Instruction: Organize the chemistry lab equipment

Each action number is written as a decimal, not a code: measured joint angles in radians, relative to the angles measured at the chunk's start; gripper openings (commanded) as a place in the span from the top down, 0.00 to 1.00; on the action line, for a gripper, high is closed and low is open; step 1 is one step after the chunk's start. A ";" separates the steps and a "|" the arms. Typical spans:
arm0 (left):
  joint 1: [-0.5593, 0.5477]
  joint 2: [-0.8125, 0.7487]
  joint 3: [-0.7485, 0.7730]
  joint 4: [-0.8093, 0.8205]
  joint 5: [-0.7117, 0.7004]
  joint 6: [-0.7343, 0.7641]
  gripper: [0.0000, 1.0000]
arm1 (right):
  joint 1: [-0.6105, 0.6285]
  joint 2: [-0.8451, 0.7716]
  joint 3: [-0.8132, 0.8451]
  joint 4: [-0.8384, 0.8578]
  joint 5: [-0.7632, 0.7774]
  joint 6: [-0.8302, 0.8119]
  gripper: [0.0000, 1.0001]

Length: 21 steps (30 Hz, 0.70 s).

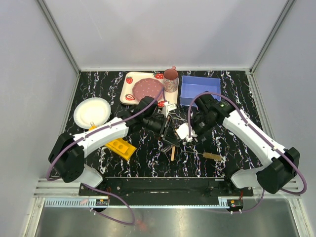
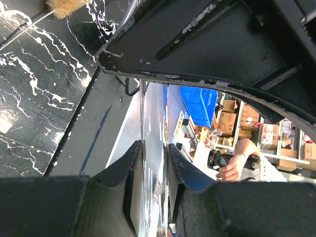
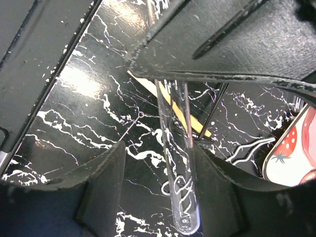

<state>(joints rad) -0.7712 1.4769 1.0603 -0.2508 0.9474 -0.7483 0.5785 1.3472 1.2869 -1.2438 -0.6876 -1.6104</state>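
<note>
Left claw (image 2: 154, 145) is narrow. Its two fingers (image 2: 129, 163) pinch a glass tube (image 2: 154, 123) from both sides. This claw is tipped on its side, so its camera looks out past the desk (image 1: 237, 89).

The right claw (image 3: 159, 153) has a clear tube (image 3: 177, 173) between its fingers too. The tube is close to one finger, and there is a gap next to the other finger. This claw is not squeezing it yet. The round end of the tube sticks out past the fingertips. I cannot tell if both claws have the same tube.

Both claws are close together over the middle of the desk.

Under the clear tube, the wooden stick (image 1: 173, 153) and the thin wire tongs (image 3: 216, 106) lie on the desk. The yellow rack (image 1: 121, 147) lies near the front, partly under the left arm. The tube brush (image 1: 213, 156) lies near the front on the right side.

At the back are the strawberry tray (image 1: 129, 91) and a blue box (image 1: 199, 91). A white plate (image 1: 92, 112) is on the left.
</note>
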 measured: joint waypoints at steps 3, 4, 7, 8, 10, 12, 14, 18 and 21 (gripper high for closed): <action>-0.002 0.002 0.000 0.000 0.008 0.000 0.78 | 0.010 0.000 -0.004 0.024 0.032 -0.002 0.56; -0.001 0.004 0.000 0.001 0.011 0.000 0.78 | 0.011 0.000 -0.004 0.029 0.037 -0.002 0.58; -0.001 0.013 0.003 0.003 0.020 -0.002 0.76 | 0.017 0.001 -0.004 0.043 0.049 0.000 0.64; -0.001 0.015 0.004 0.003 0.021 -0.004 0.75 | 0.018 0.002 -0.003 0.045 0.050 0.000 0.67; -0.001 0.016 0.005 0.004 0.023 -0.006 0.70 | 0.018 0.002 -0.003 0.050 0.050 0.003 0.73; -0.001 0.016 0.005 0.005 0.022 -0.011 0.65 | 0.018 0.002 -0.003 0.051 0.050 0.008 0.78; 0.008 0.016 0.005 0.013 0.018 -0.021 0.57 | 0.020 0.002 -0.003 0.047 0.047 0.024 0.82; 0.044 -0.005 0.004 0.020 0.000 -0.046 0.41 | 0.021 0.002 -0.004 0.049 0.039 0.060 0.86; 0.071 -0.053 -0.001 0.022 -0.023 -0.060 0.29 | 0.021 -0.008 -0.015 0.053 0.016 0.104 0.87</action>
<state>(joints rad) -0.7006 1.4239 1.0595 -0.2287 0.9245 -0.8085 0.5999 1.3388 1.2720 -1.1912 -0.6720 -1.5066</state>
